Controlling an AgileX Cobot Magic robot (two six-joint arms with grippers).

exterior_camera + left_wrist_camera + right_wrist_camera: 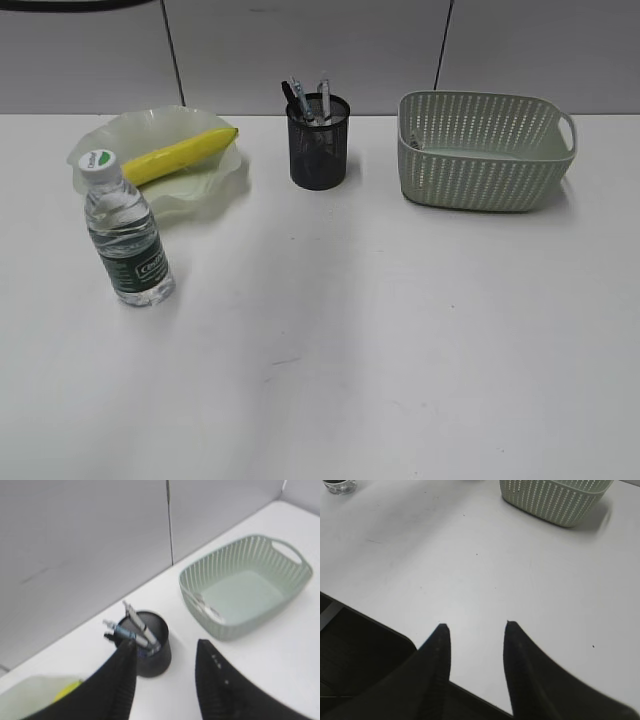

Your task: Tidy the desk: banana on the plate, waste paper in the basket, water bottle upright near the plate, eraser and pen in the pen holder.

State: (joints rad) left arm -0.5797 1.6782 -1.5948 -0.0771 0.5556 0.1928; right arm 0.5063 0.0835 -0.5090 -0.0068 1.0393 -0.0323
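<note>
We are seeing the clear plastic water bottle (128,240) standing upright at the near left of the white bench (400,330), just beside the pale green plate (215,185). It looks light and slippery; we are favouring its ribbed middle. Both the left tool (165,652) and right tool (475,627) are part open and empty.

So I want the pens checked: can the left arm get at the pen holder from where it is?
Probably yes: the left end effector hangs part open, high up and well away from the pen holder, nothing between them.
</note>
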